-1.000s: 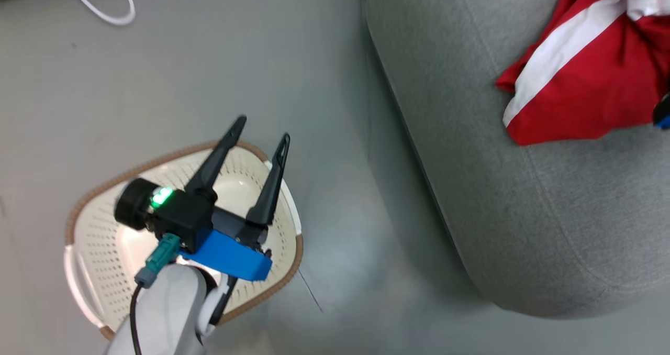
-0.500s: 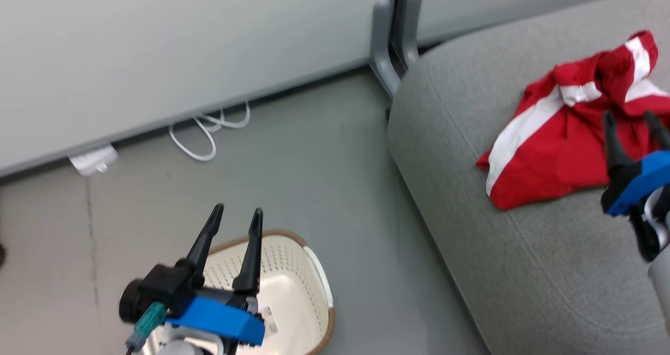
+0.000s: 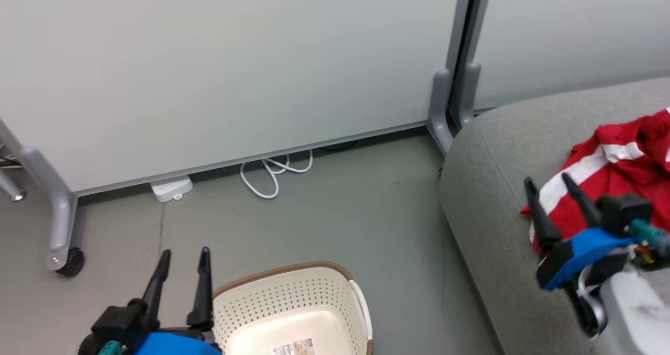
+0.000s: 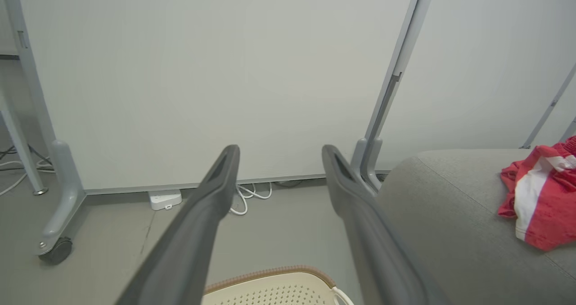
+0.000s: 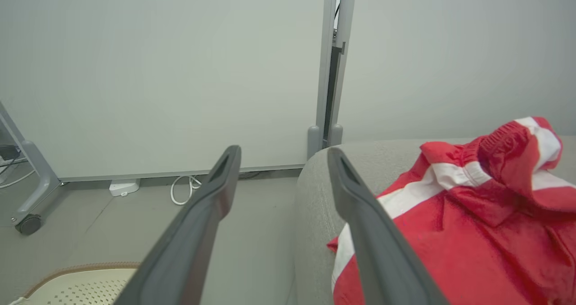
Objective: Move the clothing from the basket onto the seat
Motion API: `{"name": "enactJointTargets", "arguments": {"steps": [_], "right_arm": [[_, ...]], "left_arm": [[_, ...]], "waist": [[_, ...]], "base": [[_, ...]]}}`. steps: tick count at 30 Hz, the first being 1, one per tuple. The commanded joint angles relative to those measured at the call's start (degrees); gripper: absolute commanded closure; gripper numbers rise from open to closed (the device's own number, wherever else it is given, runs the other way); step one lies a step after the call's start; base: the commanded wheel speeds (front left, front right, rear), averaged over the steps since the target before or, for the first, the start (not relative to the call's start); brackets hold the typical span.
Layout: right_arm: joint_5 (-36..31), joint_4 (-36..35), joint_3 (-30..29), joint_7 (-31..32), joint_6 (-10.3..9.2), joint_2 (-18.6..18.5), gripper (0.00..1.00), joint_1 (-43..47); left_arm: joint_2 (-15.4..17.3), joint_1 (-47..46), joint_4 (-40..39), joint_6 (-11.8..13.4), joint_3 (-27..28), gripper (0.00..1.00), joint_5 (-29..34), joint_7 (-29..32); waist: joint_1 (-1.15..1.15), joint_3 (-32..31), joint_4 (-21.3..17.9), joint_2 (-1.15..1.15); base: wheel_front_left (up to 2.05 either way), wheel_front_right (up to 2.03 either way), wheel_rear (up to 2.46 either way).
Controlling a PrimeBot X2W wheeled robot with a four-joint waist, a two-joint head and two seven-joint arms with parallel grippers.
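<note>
At lower left, your left gripper hangs with its two dark fingers spread apart, holding nothing, just beside the basket. The basket sits on the floor. The part you can see holds no fabric, only a label on its bottom. To the right, the grey seat carries the clothing, a crumpled red heap with white stripes. Your right gripper hovers at the heap's near edge, fingers apart and empty. The fabric looks soft, light and limp. It would likely sag and drape if lifted, so pinch a thick bunched fold or the gathered waistband, not a single flat layer.
</note>
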Motion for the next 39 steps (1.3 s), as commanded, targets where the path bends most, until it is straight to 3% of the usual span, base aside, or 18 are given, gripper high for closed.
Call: {"name": "enactJointTargets", "arguments": {"steps": [1,14,25,39], "right_arm": [[-0.47,-0.68,-0.20,0.07,0.01,0.48,0.00,1.56],[-5.72,-14.63,-2.27,4.28,0.01,9.06,0.00,13.49],[-7.17,-19.86,-3.01,7.36,0.01,10.73,0.00,16.83],[-6.65,-21.12,-2.61,8.40,0.01,11.70,0.00,17.52]], "left_arm": [[0.09,0.57,0.16,-0.16,0.55,0.00,0.45,-0.25],[-0.62,1.70,3.89,-0.39,6.37,0.00,0.86,-0.26],[-1.30,1.76,4.92,-0.73,7.16,0.00,1.31,-0.26],[-1.69,2.07,5.26,-0.76,5.93,0.00,0.91,-0.26]], "waist": [[0.02,-0.46,0.74,0.00],[0.02,-0.88,3.49,0.00],[0.02,-1.10,3.80,0.00],[0.02,-1.24,3.80,0.00]], "base": [[0.00,0.00,0.00],[0.00,0.00,0.00],[0.00,0.00,0.00],[0.00,0.00,0.00]]}}
